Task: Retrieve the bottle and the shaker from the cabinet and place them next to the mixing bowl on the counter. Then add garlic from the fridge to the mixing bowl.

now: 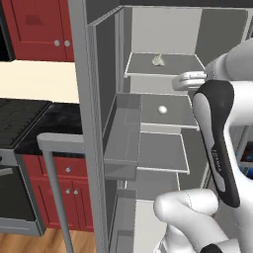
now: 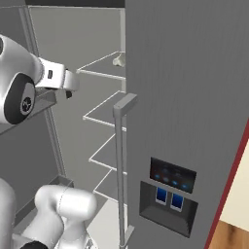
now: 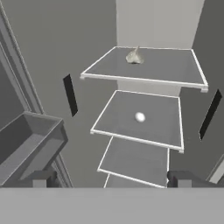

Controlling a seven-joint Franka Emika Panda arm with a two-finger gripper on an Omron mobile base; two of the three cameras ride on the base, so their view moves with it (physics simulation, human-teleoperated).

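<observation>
While the fridge (image 1: 99, 123) stands with its door open, the garlic (image 1: 158, 60) sits alone on the top inner shelf (image 1: 183, 64), toward the back. One shelf down lies a small white ball (image 1: 162, 109), also by itself; the lower shelves carry nothing visible. The claw (image 3: 111, 179) is raised in front of the open compartment, apart from both items, its two fingertips spread wide with nothing between them. To the left of the fridge, the black counter (image 1: 64, 123) runs above red fronts, with red wall cabinets (image 1: 42, 29) overhead, doors closed.
</observation>
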